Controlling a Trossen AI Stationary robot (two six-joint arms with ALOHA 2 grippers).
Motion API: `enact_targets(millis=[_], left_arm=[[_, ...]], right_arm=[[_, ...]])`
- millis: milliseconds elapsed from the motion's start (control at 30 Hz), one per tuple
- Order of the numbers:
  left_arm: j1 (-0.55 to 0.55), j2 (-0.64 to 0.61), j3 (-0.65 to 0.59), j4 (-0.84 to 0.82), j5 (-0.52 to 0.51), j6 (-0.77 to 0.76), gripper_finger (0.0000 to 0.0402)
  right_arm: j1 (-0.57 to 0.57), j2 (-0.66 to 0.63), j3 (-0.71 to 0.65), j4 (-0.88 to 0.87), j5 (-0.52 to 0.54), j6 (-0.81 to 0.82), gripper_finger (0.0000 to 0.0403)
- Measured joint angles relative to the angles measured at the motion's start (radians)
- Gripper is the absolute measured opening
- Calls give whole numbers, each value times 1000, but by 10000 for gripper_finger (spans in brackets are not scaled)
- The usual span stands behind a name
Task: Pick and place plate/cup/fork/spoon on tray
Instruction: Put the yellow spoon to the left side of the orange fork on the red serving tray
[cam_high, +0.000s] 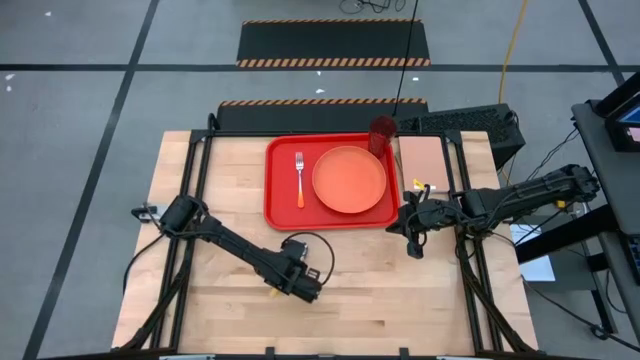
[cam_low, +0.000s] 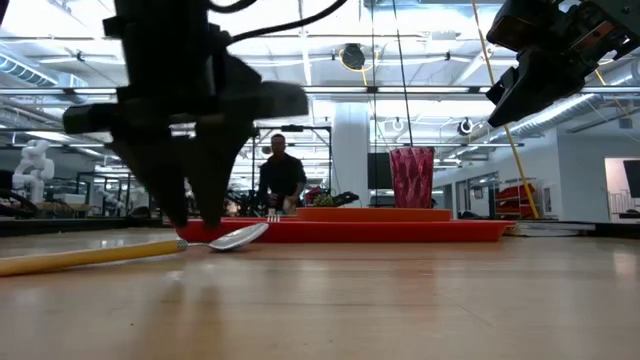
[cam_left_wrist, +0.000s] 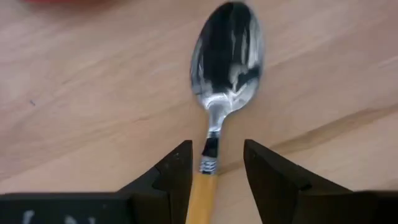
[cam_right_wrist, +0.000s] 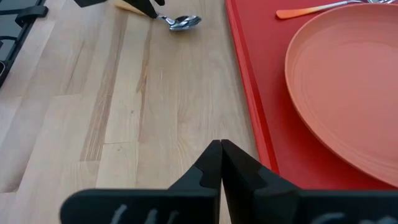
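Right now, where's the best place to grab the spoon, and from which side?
Grip the spoon on its thin handle just behind the bowl, from straight above. It lies flat on the table, and the left gripper's open fingers already straddle that handle.

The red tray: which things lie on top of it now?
On the red tray lie the plate, the fork and the cup at its far right corner. The tray floor beneath them is covered.

Right gripper (cam_right_wrist: 221, 163) fingers pressed together over the counter (cam_right_wrist: 124, 112), beside the tray (cam_right_wrist: 249, 81) edge. Plate (cam_right_wrist: 348, 87) and fork (cam_right_wrist: 311, 9) on tray. Spoon (cam_right_wrist: 182, 22) on counter farther off.
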Motion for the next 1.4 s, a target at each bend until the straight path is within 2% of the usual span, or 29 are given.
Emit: enact_targets(millis=[367, 667, 1000, 1400], left_arm=[[-22, 0, 10, -3, -41, 8, 132], [-30, 0, 10, 24, -62, 104, 133], [-41, 29, 2, 15, -69, 49, 156], [-43, 70, 6, 19, -52, 45, 157]], right_arm=[[2, 0, 0, -1, 0, 15, 0], [2, 0, 0, -1, -1, 19, 0], [2, 0, 0, -30, -1, 19, 0], [2, 0, 0, -34, -1, 19, 0]])
